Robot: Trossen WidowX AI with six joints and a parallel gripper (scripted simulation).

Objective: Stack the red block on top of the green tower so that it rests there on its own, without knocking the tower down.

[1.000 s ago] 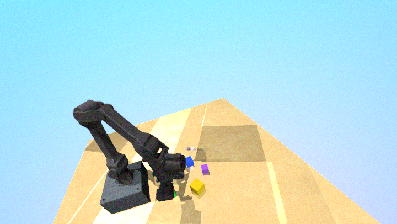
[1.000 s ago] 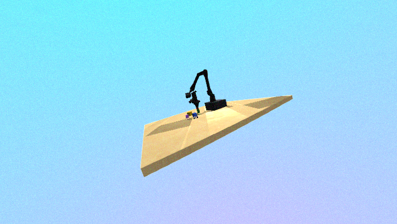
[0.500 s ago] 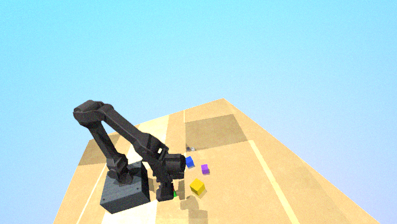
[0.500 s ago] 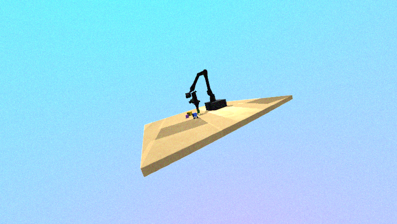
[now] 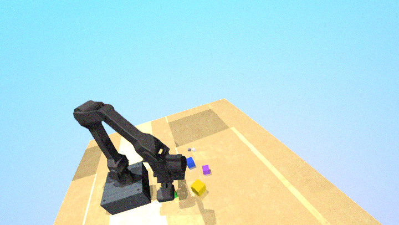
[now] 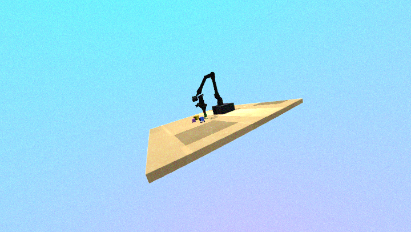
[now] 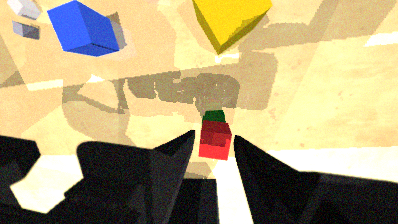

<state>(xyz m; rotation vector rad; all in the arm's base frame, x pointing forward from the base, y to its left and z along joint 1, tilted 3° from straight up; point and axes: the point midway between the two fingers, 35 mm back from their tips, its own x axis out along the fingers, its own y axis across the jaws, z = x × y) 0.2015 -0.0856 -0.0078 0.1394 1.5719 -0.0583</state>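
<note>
The red block [image 7: 215,142] sits on top of the green tower [image 7: 214,116] [image 5: 175,195] [image 6: 205,115] in the wrist view, roughly in line with it. My gripper [image 7: 214,136] [image 6: 205,112] is open around the red block, with a narrow gap between the block and each fingertip. In the top view the gripper hides the red block and most of the tower; only a green sliver shows beside the finger. The contact between red and green is too small to judge exactly. The tower looks upright.
A yellow block [image 5: 198,187] [image 6: 196,117] [image 7: 230,20] lies nearest the tower. A blue block [image 5: 190,162] [image 6: 201,118] [image 7: 82,27] and a purple block [image 5: 205,169] [image 6: 193,120] lie farther off. Small white [image 5: 193,149] [image 7: 25,9] and grey [image 5: 189,149] [image 7: 26,30] pieces lie beyond the blue block.
</note>
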